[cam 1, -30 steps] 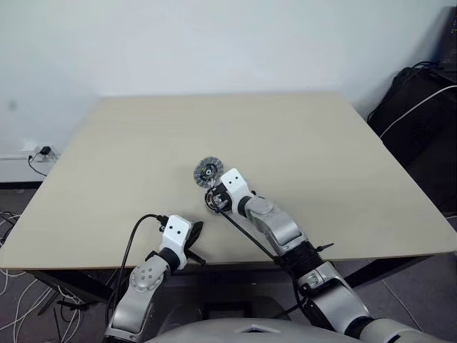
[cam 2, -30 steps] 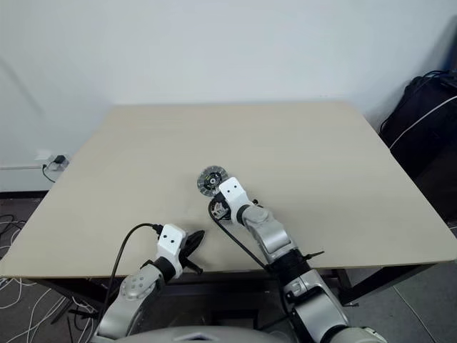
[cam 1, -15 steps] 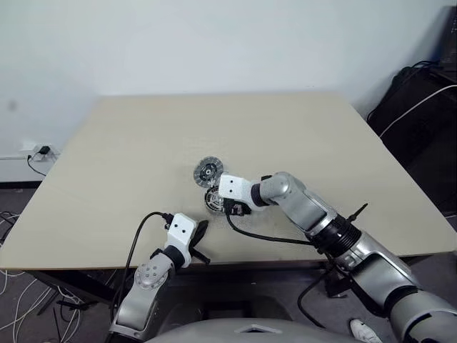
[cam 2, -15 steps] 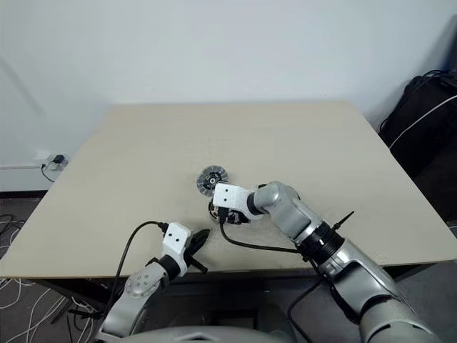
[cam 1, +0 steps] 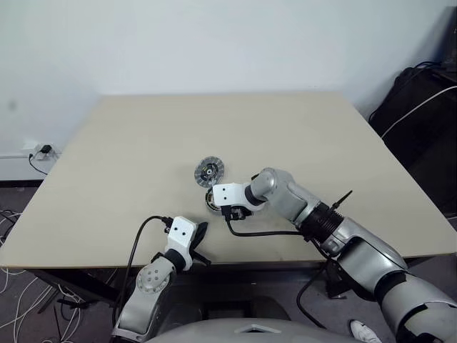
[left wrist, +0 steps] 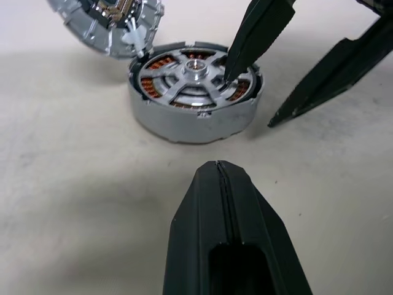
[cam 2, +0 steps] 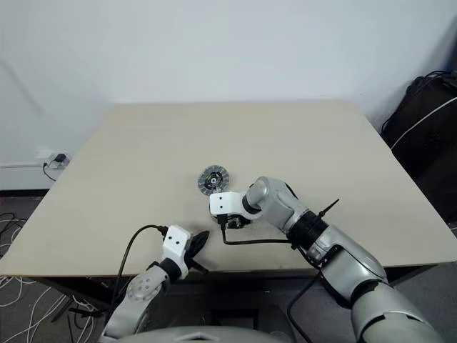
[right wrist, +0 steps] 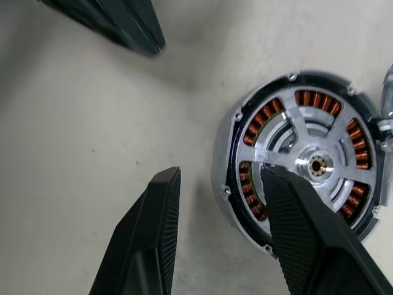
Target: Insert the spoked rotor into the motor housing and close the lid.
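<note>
The motor housing (left wrist: pixel 193 92) stands on the table, grey outside, with copper windings in a ring. The spoked rotor (right wrist: pixel 316 163) sits inside it, silver spokes over the copper. The ribbed grey lid (cam 1: pixel 208 171) lies just behind the housing, its edge against it. My right gripper (right wrist: pixel 218 174) is open and points down at the housing. One of its fingers (right wrist: pixel 295 227) is over the rotor's rim; the other stands off the housing's side above bare table. My left gripper (left wrist: pixel 218 169) is shut and empty, a short way in front of the housing, pointing at it.
The beige table (cam 1: pixel 321 143) is bare around the parts. Its near edge runs just under my left gripper (cam 1: pixel 200 230). A black cable (cam 1: pixel 264 233) loops from the right wrist across the tabletop. A dark bag (cam 1: pixel 421 114) stands beyond the table's right side.
My right arm has swung its elbow out to the right and its wrist has rolled, so the gripper now reaches the housing from the right side. The left arm has kept still.
</note>
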Robot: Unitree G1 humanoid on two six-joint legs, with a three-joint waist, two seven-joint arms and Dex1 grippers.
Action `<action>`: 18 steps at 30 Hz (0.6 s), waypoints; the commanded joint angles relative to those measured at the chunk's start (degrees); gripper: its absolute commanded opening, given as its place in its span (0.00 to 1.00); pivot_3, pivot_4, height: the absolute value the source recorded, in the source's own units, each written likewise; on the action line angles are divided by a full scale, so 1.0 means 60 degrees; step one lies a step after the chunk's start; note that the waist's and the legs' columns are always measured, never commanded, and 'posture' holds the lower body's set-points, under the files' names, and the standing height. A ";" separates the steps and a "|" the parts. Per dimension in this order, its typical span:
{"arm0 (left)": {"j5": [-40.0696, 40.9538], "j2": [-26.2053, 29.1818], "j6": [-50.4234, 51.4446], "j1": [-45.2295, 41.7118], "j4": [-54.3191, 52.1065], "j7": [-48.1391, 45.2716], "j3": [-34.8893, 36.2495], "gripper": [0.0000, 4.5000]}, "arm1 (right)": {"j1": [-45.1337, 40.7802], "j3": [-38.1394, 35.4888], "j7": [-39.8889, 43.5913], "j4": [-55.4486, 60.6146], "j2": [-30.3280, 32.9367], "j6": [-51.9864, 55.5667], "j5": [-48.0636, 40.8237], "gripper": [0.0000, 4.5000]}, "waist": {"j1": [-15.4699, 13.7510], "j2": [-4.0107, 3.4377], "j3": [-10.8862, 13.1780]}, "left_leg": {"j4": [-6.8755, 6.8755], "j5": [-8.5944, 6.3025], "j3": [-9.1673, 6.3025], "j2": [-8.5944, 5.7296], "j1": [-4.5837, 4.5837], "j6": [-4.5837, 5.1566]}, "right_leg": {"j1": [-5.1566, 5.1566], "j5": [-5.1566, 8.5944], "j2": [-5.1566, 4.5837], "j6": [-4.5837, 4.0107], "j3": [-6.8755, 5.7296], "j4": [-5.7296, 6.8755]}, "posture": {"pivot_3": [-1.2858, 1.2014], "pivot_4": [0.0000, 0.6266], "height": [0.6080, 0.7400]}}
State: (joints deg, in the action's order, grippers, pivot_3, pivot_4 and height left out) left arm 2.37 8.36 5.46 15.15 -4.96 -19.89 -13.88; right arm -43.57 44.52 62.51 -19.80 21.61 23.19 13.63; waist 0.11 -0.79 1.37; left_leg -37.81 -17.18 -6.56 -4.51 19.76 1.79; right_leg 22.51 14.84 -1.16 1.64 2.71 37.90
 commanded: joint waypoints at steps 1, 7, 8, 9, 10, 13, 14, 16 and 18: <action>0.0051 -0.0059 -0.0287 -0.0026 -0.0253 0.0092 0.0092 0.00 | -0.0299 -0.0167 0.0113 -0.0297 -0.0148 -0.0296 0.0223 0.49 | -0.0004 -0.0001 0.0000 | 0.0000 0.0000 0.0000 0.0000 0.0000 0.0000 | 0.0000 0.0000 0.0000 0.0000 0.0000 0.0000 | 0.52 0.00 1.00; 0.0054 -0.0088 -0.0370 0.0023 -0.0254 0.0147 0.0117 0.00 | -0.0286 -0.0173 0.0294 -0.0718 -0.0253 -0.0464 0.0510 0.49 | -0.0010 -0.0003 -0.0002 | 0.0000 0.0000 0.0000 -0.0001 -0.0002 -0.0001 | 0.0000 -0.0001 0.0000 -0.0001 0.0000 0.0002 | 0.52 0.00 1.00; 0.0057 -0.0093 -0.0386 0.0027 -0.0250 0.0154 0.0114 0.00 | -0.0273 -0.0157 0.0299 -0.0784 -0.0265 -0.0494 0.0559 0.45 | -0.0010 -0.0003 -0.0002 | 0.0000 0.0000 0.0000 -0.0001 -0.0003 -0.0002 | -0.0001 -0.0001 0.0000 -0.0001 0.0000 0.0003 | 0.52 0.00 1.00; 0.0060 -0.0097 -0.0398 0.0024 -0.0243 0.0158 0.0113 0.00 | -0.0259 -0.0153 0.0292 -0.0828 -0.0277 -0.0510 0.0604 0.41 | -0.0011 -0.0003 -0.0003 | 0.0000 0.0000 0.0000 0.0000 -0.0005 -0.0002 | -0.0002 -0.0001 0.0000 -0.0001 0.0000 0.0004 | 0.52 0.00 1.00; 0.0063 -0.0099 -0.0406 0.0023 -0.0238 0.0163 0.0113 0.00 | -0.0243 -0.0160 0.0288 -0.0855 -0.0292 -0.0522 0.0649 0.36 | -0.0018 -0.0004 -0.0003 | -0.0002 0.0000 0.0000 -0.0001 -0.0006 -0.0002 | -0.0003 -0.0001 0.0000 -0.0001 0.0000 0.0006 | 0.52 0.00 1.00; 0.0075 -0.0100 -0.0422 0.0023 -0.0222 0.0166 0.0109 0.00 | -0.0180 -0.0237 0.0270 -0.0847 -0.0333 -0.0526 0.0748 0.14 | -0.0040 -0.0004 -0.0011 | -0.0002 0.0001 0.0000 -0.0001 -0.0008 -0.0004 | -0.0005 -0.0001 0.0000 -0.0002 -0.0002 0.0008 | 0.52 0.00 1.00; 0.0077 -0.0098 -0.0424 0.0020 -0.0214 0.0161 0.0108 0.00 | -0.0145 -0.0294 0.0234 -0.0831 -0.0355 -0.0519 0.0758 0.08 | -0.0044 -0.0003 -0.0011 | -0.0002 0.0001 -0.0001 -0.0002 -0.0007 -0.0004 | -0.0004 -0.0001 0.0000 -0.0002 -0.0003 0.0007 | 0.52 0.00 1.00; 0.0080 -0.0094 -0.0420 -0.0003 -0.0188 0.0151 0.0109 0.00 | -0.0099 -0.0361 0.0206 -0.0814 -0.0374 -0.0514 0.0784 0.01 | -0.0047 -0.0003 -0.0011 | -0.0002 0.0001 -0.0002 -0.0002 -0.0005 -0.0004 | -0.0003 -0.0001 0.0000 -0.0002 -0.0003 0.0007 | 0.52 0.00 1.00; 0.0085 -0.0092 -0.0414 -0.0037 -0.0157 0.0140 0.0115 0.00 | -0.0062 -0.0397 0.0172 -0.0809 -0.0370 -0.0500 0.0809 0.01 | -0.0046 -0.0004 -0.0011 | -0.0002 0.0002 -0.0001 -0.0001 -0.0006 -0.0005 | -0.0003 -0.0002 0.0000 -0.0002 -0.0002 0.0008 | 0.52 0.00 1.00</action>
State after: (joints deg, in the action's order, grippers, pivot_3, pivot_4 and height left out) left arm 2.41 8.00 4.32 15.60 -4.96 -18.87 -13.50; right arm -43.78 43.31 63.86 -24.54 19.55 20.23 17.71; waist -0.17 -0.82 1.30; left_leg -37.83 -17.16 -6.57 -4.52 19.72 1.75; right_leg 22.49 14.83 -1.16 1.63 2.70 37.97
